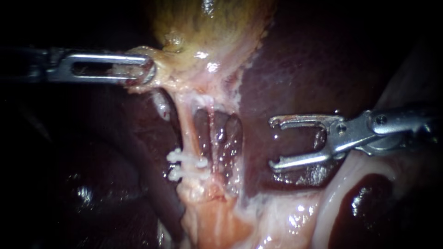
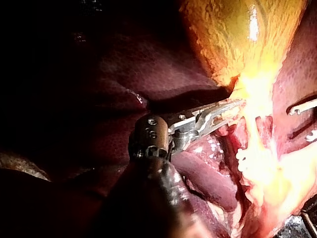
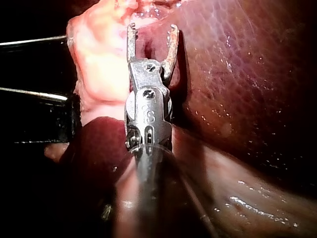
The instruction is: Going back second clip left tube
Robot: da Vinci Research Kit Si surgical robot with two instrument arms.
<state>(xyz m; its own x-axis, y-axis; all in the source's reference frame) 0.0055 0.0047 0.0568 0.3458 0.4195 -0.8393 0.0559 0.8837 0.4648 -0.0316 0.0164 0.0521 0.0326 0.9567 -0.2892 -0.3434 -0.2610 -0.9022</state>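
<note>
Clips [image 1: 184,159], two and white, are seen low across the left tube [image 1: 190,133]. Apart from them, over the liver [image 1: 286,69], the right instrument [image 1: 273,143] is held with jaws apart and empty. Farther back, the gallbladder [image 1: 207,27] is clamped at its pale lower edge by the left instrument [image 1: 145,70], a grip shown side-on only in the left wrist view.

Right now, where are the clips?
In the endoscope view, two clips cross the left tube, below the left instrument and left of the open-jawed right instrument.
</note>
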